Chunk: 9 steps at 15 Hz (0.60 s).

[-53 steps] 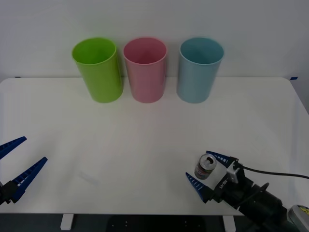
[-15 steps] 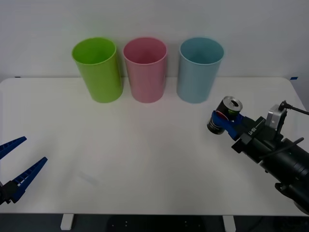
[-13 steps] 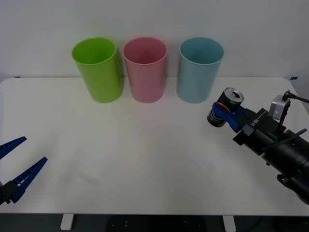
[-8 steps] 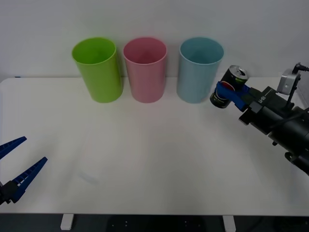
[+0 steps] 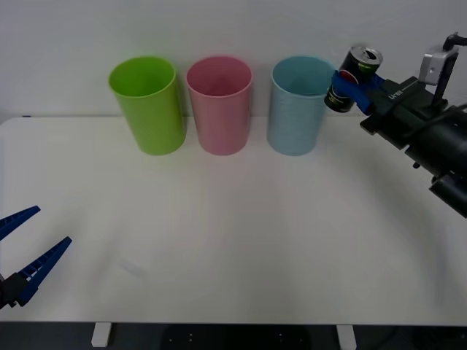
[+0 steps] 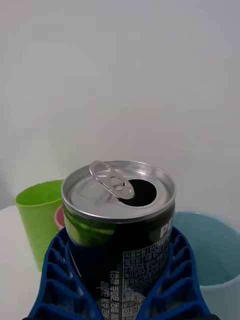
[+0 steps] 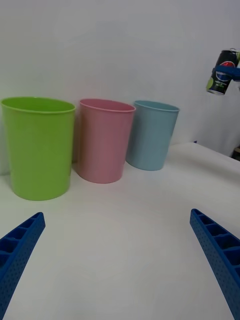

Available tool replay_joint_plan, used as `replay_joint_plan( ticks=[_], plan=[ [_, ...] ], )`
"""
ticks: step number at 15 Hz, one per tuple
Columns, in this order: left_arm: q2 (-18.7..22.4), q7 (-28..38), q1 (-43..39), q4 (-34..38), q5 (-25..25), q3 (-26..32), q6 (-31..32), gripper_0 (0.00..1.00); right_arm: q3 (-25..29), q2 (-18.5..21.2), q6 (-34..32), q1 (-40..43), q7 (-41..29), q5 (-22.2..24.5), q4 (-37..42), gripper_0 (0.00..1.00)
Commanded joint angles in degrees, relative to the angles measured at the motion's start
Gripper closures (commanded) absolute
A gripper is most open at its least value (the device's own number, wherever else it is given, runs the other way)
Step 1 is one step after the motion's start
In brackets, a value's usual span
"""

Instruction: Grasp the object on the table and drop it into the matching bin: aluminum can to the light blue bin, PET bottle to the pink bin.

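My right gripper (image 5: 353, 82) is shut on the aluminum can (image 5: 352, 78), a dark-labelled can with a silver pull-tab top (image 6: 120, 189), held high in the air. The can hangs just right of the light blue bin's (image 5: 300, 106) rim, a little above it. From the left wrist, the can (image 7: 221, 78) floats above and beside the light blue bin (image 7: 151, 134). The pink bin (image 5: 219, 105) stands to the left of the blue one. My left gripper (image 5: 25, 251) rests open over the near left corner of the table (image 5: 233, 233).
A lime green bin (image 5: 148, 105) stands leftmost in the row of three at the back of the table. A white wall rises right behind the bins. My right arm's black body (image 5: 427, 135) reaches in over the table's right side.
My right gripper has carried the can up off the table's near right part and back toward the light blue bin, rising above rim height. The left arm has stayed still.
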<state>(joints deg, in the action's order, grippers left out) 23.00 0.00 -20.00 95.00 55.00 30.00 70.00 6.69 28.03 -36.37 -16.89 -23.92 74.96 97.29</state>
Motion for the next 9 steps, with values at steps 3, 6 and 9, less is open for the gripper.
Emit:
replay_joint_plan(
  ticks=[3, 6, 9],
  plan=[
    [0.00, 0.00, 0.00, 0.00, 0.00, 0.00, 0.00, 0.00, -0.02, -0.08, 0.68, -11.06, 0.45, 3.70, -12.04, 1.00],
    [0.00, 0.00, 0.00, 0.00, 0.00, 0.00, 0.00, 0.00, -0.02, -0.78, 1.56, -16.15, 0.89, 5.55, -18.72, 1.00],
    [0.00, 0.00, 0.00, 0.00, 0.00, 0.00, 0.00, 0.00, -0.02, -2.89, 3.85, -21.16, 1.24, 8.27, -25.31, 1.00]
  ],
)
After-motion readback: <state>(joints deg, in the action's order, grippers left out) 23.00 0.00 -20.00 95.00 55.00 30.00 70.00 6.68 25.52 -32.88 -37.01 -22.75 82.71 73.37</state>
